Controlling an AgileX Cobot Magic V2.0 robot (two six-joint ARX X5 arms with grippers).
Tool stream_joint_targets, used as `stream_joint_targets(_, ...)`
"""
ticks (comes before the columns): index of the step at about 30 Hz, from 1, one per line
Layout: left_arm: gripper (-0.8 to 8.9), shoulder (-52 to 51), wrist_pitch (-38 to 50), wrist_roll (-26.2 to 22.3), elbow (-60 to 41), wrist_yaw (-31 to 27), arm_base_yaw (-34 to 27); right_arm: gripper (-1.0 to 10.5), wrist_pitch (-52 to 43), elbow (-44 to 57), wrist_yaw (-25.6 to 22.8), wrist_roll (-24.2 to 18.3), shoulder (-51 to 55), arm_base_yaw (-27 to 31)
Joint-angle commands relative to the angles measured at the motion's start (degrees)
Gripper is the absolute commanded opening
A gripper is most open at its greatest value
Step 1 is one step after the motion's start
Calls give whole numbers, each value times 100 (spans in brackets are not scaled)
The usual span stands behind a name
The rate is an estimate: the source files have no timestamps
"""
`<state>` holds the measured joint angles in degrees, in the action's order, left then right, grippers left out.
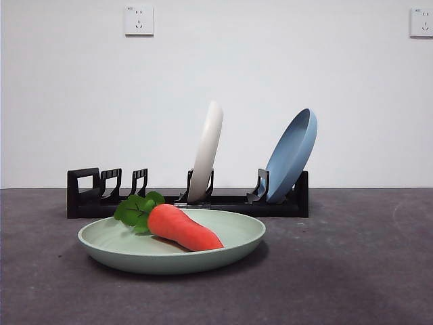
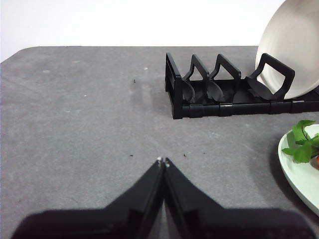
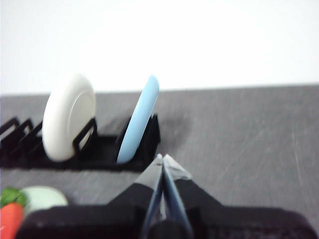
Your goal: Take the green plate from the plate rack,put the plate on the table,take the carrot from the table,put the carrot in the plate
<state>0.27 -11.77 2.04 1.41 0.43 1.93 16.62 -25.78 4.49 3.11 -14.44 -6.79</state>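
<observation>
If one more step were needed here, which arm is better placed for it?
Neither clearly. The carrot already lies in the green plate on the table. The left gripper and right gripper are both shut, empty and back from the plate, which sits between them.

In the left wrist view, the right frame edge cuts off the green plate (image 2: 300,175), the white plate (image 2: 293,50) and the plate rack (image 2: 234,94). The right wrist view is blurred, its carrot (image 3: 10,220) cropped at lower left.
</observation>
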Motion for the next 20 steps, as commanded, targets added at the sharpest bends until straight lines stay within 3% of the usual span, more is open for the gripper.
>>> stream_joint_targets(1,-3,-15,-22,33,-63,-13,-15,1,-603,905,-2,-52,455,72)
stream_joint_targets(9,-3,-15,-24,33,-63,-13,-15,1,-942,2203,-13,59,1182,79)
stream_joint_targets(20,-3,-15,-24,33,-63,-13,-17,1,-660,2546,-2,151,1438,76)
